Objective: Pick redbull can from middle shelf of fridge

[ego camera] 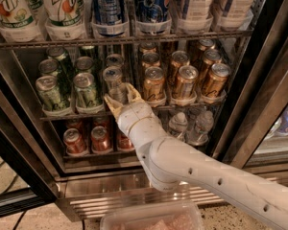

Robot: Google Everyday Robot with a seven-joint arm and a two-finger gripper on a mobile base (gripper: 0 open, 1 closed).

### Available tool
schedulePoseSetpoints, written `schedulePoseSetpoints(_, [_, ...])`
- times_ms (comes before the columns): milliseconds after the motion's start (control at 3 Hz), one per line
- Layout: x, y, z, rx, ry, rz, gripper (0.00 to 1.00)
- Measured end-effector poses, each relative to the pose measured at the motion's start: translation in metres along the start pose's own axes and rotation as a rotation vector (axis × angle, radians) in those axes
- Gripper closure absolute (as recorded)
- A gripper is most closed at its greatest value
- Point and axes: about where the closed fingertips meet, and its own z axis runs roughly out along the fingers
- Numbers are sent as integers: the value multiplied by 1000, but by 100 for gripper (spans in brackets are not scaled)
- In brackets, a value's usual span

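The gripper [121,97] is reaching into the fridge [110,188] at the front edge of the middle shelf [62,115], about midway between the shelf's left and right edges. Its tan fingers [133,91] are closed, one on each side of the lower body of the frontmost redbull can [112,76]. That can is standing upright at the front of the slim silver-blue row, its top rising just above and behind the gripper. The fingers are closed against it. Green cans [50,91] are sitting toward the surface's left edge and gold cans [185,80] toward its right edge. The white arm [192,166] is stretching in from the lower right corner.
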Motion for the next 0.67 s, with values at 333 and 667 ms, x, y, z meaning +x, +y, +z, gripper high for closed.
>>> schedulePoseSetpoints(333, [-1, 0, 0, 0, -1, 4, 100])
schedulePoseSetpoints(667, [-11, -5, 1, -1, -20, 36, 100])
